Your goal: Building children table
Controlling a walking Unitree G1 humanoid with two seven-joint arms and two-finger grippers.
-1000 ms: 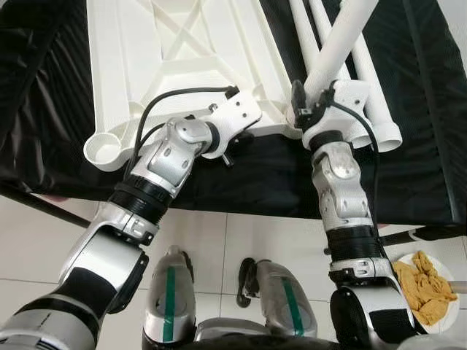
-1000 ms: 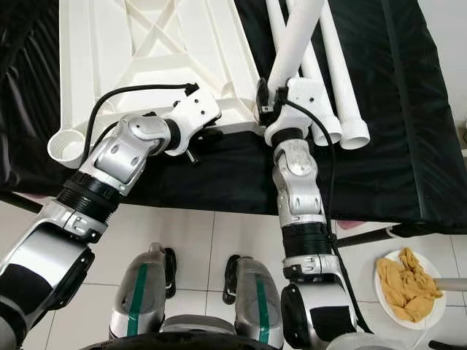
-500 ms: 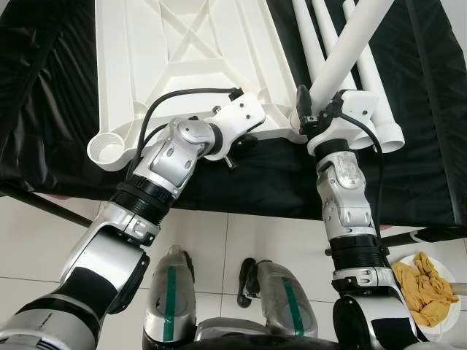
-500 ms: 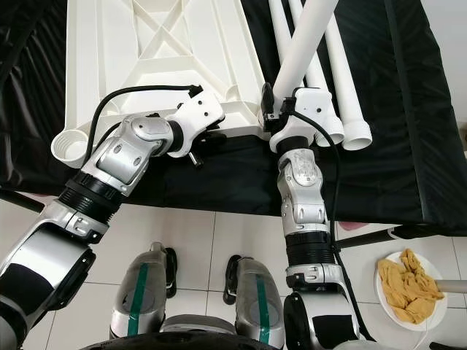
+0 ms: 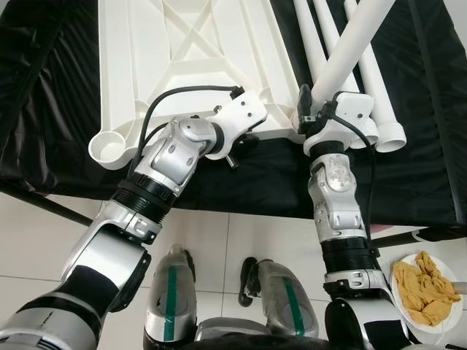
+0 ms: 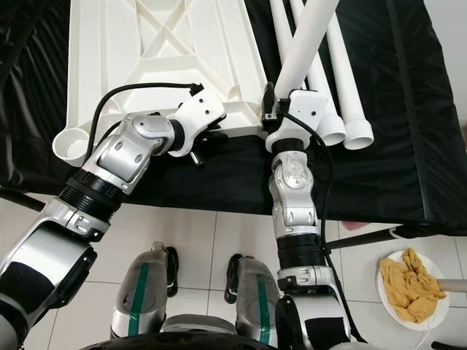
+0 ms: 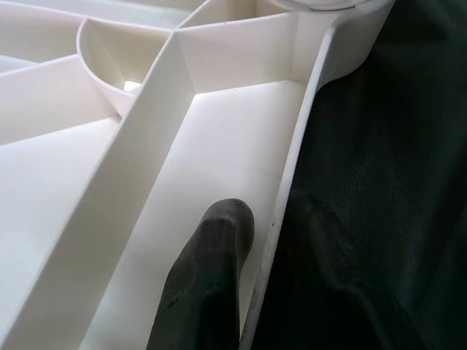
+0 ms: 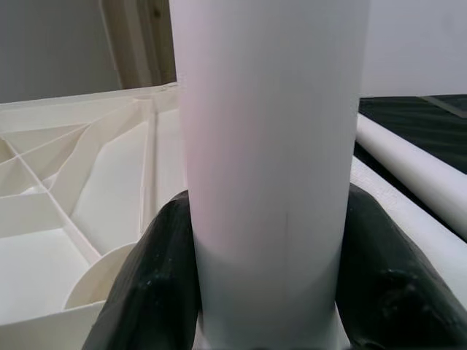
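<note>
Step in hand: I judge I am seating a table leg [image 5: 349, 45] into the near right corner socket of the upturned tabletop [image 5: 182, 58], which lies on the black-covered bench [image 5: 44, 95].
Right hand [image 8: 266, 292]: clamped around the leg, one black finger on each side; the leg slants up and away over the three spare legs [image 5: 379, 109] lying beside the tabletop.
Left hand [image 7: 255, 292]: pinching the tabletop's near rim, one finger [image 7: 211, 284] inside on the white plastic, the other outside against the black cloth.
Doing it well: I should bring the leg upright before pressing, its foot centred on the socket, and keep the rim pinned so the top does not slide.
Change over the last second: the right forearm has swung inward and the leg leans a little further to the right; the left hand stays on the rim.
Aside: a plate of yellow cloth [image 5: 427, 288] sits on the tiled floor.
</note>
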